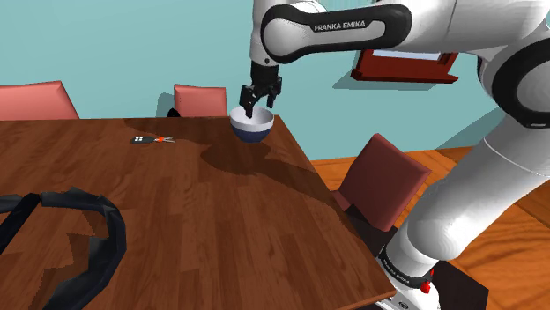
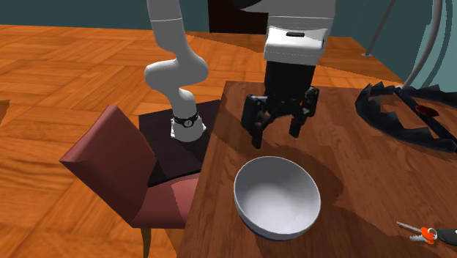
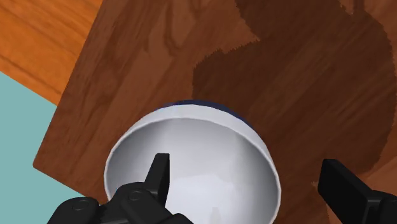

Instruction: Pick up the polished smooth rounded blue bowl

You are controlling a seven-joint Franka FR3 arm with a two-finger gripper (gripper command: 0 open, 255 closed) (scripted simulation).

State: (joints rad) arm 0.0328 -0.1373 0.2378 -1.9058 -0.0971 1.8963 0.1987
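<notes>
Dark wooden table (image 1: 220,220), teal walls (image 1: 106,44), orange parquet floor (image 2: 66,73). Counted: one bowl (image 1: 252,128), blue outside and white inside, which stood near the table's far corner at the shoulder view's right; three red chairs (image 1: 381,180); one set of keys (image 1: 163,139) with an orange tag; one black strap loop (image 1: 79,229); one red frame (image 1: 404,63) on the wall. Gripper (image 1: 260,106) was open and still above the bowl's rim, neither finger inside.

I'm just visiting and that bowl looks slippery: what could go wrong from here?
The open gripper is still above the rim of the bowl, neither finger inside; closing on that curved wall, it might slip. The bowl also sits near the table edge, so a nudge could tip it off.
</notes>
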